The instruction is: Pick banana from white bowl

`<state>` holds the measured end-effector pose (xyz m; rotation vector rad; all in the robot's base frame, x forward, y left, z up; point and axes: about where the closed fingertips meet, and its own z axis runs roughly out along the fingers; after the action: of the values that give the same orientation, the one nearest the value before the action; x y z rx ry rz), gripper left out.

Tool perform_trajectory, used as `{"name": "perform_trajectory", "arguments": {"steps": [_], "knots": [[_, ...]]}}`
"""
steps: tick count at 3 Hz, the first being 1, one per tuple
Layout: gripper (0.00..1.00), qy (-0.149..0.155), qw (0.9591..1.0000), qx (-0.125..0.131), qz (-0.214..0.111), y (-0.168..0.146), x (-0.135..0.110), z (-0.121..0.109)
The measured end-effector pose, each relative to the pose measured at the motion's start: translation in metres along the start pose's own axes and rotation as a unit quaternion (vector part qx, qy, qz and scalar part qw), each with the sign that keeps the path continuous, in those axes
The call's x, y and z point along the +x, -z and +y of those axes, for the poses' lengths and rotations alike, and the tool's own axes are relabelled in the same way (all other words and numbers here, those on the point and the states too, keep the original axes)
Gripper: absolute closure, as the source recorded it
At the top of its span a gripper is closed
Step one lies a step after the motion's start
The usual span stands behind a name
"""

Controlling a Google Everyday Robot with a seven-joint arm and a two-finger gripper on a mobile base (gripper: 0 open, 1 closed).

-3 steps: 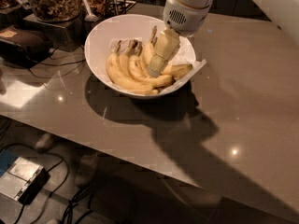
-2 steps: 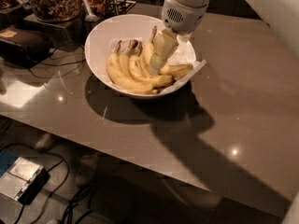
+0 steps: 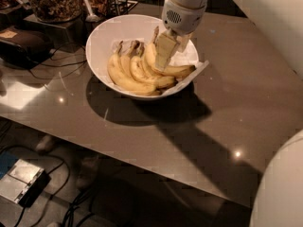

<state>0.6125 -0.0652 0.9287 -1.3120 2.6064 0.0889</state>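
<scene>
The white bowl (image 3: pixel 101 38) stands on the grey table at the upper middle. Several yellow bananas lie in it, and a shorter bunch (image 3: pixel 128 77) fills the left part. The long curved banana (image 3: pixel 179 70) lies on the right side, its thin brown stem (image 3: pixel 155 33) pointing up. My gripper (image 3: pixel 163 56) reaches down into the bowl from the upper right and rests on this banana near its stem end, hiding its middle part. The banana still lies in the bowl.
A white paper sheet (image 3: pixel 195 73) sticks out over the bowl's right rim. A jar of brown food (image 3: pixel 52 1), a spoon (image 3: pixel 90 11) and a black device (image 3: pixel 23 44) with cables stand at the back left. A grey box (image 3: pixel 21 183) lies on the floor below the table's front edge.
My gripper has shifted very slightly left and down inside the bowl. The bananas and the bowl have not moved.
</scene>
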Motion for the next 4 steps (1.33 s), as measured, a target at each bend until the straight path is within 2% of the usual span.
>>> {"name": "perform_trajectory", "arguments": {"steps": [1, 4], "knots": [[0.42, 0.004, 1.0, -0.002, 0.008, -0.007, -0.009, 0.0], [0.41, 0.001, 0.9992, -0.013, 0.037, -0.039, -0.022, -0.008]]}}
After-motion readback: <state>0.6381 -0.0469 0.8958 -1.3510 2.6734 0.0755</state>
